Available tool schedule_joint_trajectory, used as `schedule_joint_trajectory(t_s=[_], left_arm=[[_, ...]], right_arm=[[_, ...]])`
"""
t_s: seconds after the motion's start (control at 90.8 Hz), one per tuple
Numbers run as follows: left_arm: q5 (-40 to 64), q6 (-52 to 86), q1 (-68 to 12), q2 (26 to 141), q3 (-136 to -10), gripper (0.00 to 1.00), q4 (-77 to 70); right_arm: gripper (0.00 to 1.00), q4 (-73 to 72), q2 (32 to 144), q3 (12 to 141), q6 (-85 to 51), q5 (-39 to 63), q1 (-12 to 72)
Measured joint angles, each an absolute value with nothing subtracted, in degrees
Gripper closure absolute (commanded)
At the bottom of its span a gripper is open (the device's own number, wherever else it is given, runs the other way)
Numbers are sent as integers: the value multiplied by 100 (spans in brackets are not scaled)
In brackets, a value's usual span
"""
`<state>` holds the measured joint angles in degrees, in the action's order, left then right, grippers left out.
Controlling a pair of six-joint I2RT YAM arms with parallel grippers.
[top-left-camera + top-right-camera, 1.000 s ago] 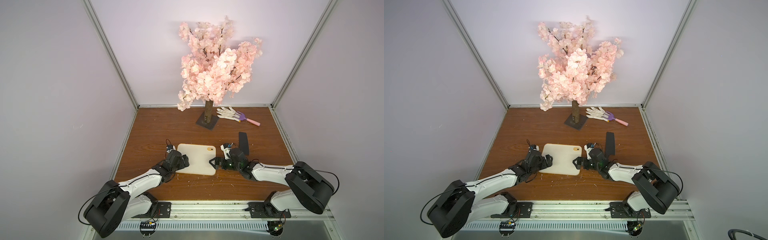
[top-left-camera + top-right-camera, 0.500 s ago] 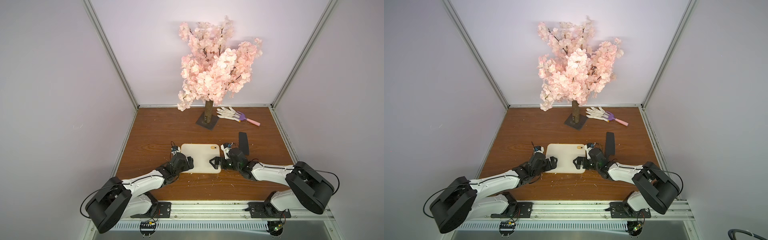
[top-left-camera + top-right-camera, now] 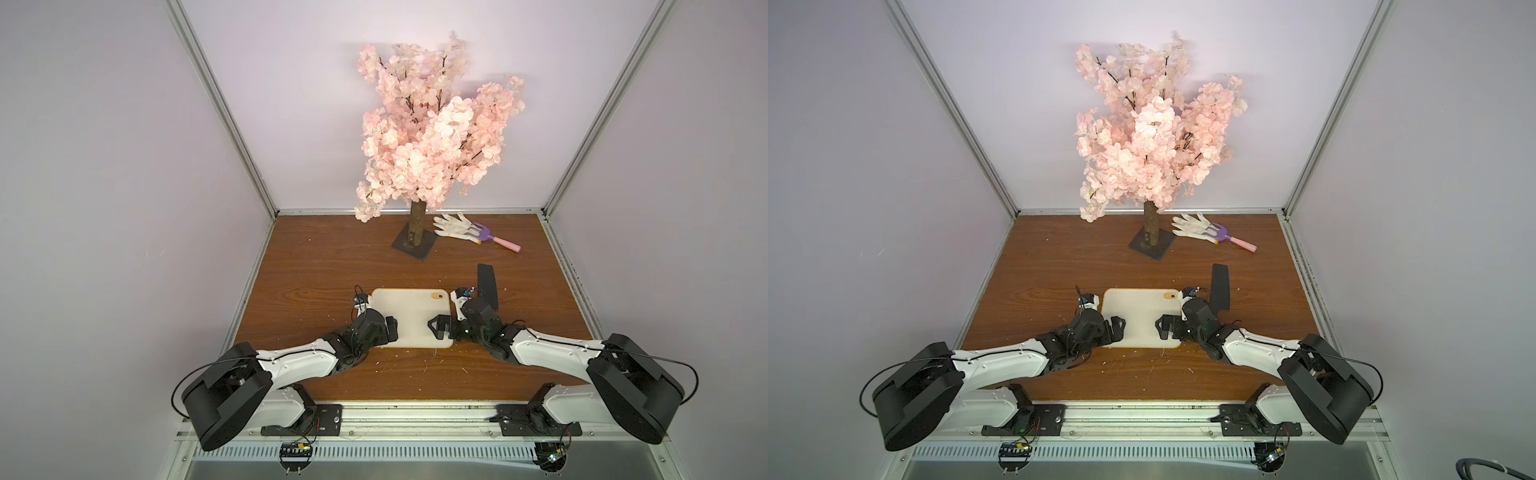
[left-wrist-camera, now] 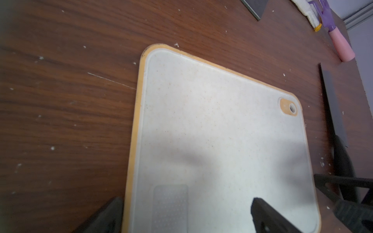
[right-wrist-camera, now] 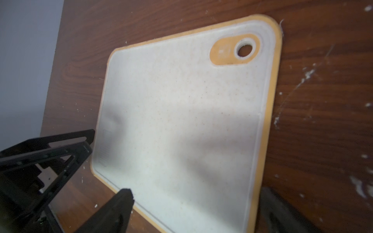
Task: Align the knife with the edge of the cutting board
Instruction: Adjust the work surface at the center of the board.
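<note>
The cutting board (image 3: 411,316) lies flat on the wooden table (image 3: 316,266), about midway across and toward the near side, with its orange-ringed hole in the far right corner. The knife (image 3: 487,284) lies on the table just right of the board, its broad black blade pointing toward the far side and reaching past the board's far edge. It runs roughly along the board's right edge but leans slightly off it. The left wrist view shows a strip of bare wood between the two, so they do not touch. The handle end is hidden under the right arm's wrist. The left gripper (image 3: 388,330) sits low at the board's near left corner with its fingers (image 4: 268,215) spread wide, one over the board and the other outside its left edge, holding nothing. The right gripper (image 3: 440,328) is at the board's near right corner, also spread wide and empty. One of its fingers (image 5: 121,209) is at the board's near edge and the other is off the right edge. At the far side stand a pink blossom tree (image 3: 432,137) on a dark square base (image 3: 413,245), with a white glove (image 3: 453,226) and a purple-and-pink toy rake (image 3: 498,241) to its right.
</note>
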<state>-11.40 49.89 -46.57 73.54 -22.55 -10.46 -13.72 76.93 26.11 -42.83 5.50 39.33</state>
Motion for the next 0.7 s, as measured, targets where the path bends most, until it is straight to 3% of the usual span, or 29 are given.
schedule_joint_trajectory(t_s=[0.705], left_arm=[[-1332,5533,-4958,7634,-2515,0,-1020]], right_arm=[[1,-589,7365,2799,-3948,550,3715]])
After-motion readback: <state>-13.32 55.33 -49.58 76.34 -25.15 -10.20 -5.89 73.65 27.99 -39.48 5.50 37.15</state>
